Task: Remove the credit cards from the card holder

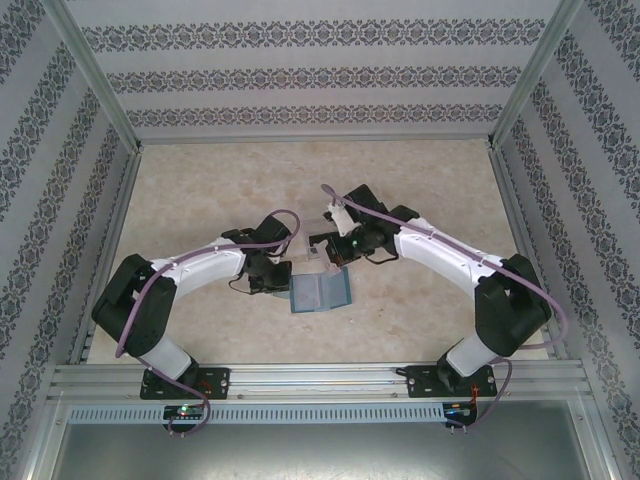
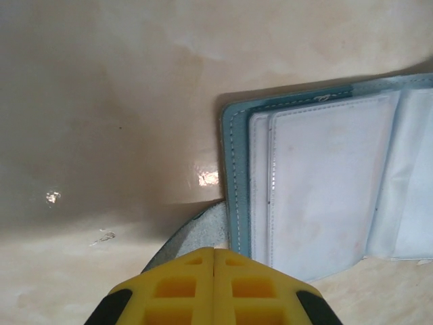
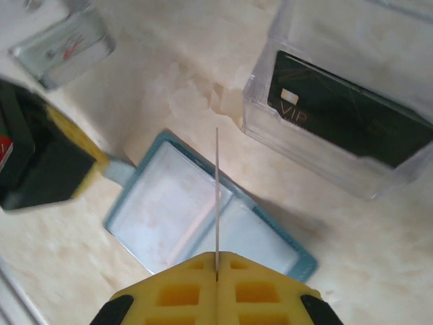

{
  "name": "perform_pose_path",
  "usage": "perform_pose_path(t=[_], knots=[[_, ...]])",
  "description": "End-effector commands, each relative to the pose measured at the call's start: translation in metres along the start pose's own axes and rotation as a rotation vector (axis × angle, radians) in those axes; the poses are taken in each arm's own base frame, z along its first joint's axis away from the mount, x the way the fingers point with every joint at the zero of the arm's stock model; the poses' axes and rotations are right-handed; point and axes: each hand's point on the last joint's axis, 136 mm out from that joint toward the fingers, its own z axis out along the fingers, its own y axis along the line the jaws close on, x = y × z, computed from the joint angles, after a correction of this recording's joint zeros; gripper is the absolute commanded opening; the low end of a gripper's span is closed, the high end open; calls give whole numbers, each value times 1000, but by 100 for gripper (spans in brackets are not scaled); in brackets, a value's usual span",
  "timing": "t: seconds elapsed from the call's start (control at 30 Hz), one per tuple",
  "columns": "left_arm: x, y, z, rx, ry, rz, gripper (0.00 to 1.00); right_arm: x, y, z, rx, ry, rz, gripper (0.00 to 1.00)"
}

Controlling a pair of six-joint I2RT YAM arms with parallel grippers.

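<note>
The teal card holder lies open on the table, its pale clear sleeves facing up. My left gripper is shut on the holder's small grey side tab, at the holder's left edge. My right gripper is shut on a thin pale credit card, seen edge-on and held upright above the card holder. A dark card marked VIP lies inside a clear plastic box.
The clear plastic box stands on the table just behind the card holder, under the right arm. Patterned walls and metal rails fence the table on three sides.
</note>
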Motion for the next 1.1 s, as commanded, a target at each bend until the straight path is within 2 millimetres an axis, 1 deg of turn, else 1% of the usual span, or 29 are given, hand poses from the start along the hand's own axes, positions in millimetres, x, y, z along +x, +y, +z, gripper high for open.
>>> perform_pose_path(t=[0.0,0.07,0.17,0.3,0.5,0.6,0.87,1.07], knots=[[-5,1,-7,15,-33,-21,1,10,-14,-4,59,97,-386,0],[-4,2,-8,9,-37,-21,1,9,-23,-6,90,125,-520,0],[-3,5,-8,4,-40,-28,1,9,-26,-9,73,157,-690,0],[-2,7,-8,-1,-41,-37,1,9,-31,-8,44,219,-835,0],[-2,10,-10,-15,-48,-48,1,-3,-46,-6,15,289,-904,0],[-1,12,-9,-20,-48,-55,1,-12,-51,-5,10,309,-933,0],[-3,14,-8,-18,-55,-70,1,-42,-55,0,1,316,-980,0],[-6,15,-9,-14,-59,-75,1,-57,-54,6,-23,337,-1002,0]])
